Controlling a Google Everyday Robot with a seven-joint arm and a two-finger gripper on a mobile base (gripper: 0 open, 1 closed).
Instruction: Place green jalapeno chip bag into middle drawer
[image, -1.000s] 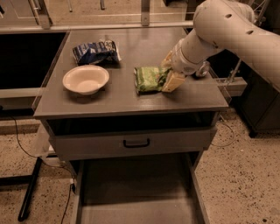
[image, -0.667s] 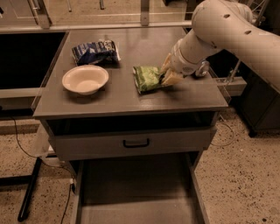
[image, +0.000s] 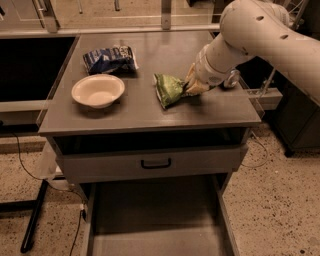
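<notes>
- The gripper clamps the right end of the bag on the counter; the bag's long axis runs leftward from it
- The drawer stands open below, nearer the camera

Grey tabletop: white bowl front-left, blue-and-white chip bag just behind it. Light-green foil jalapeno chip bag right of bowl, mid-table. Gripper clamps the bag's right edge. Below: grey drawer front; under it, grey metal middle drawer pulled out frontward.
</notes>
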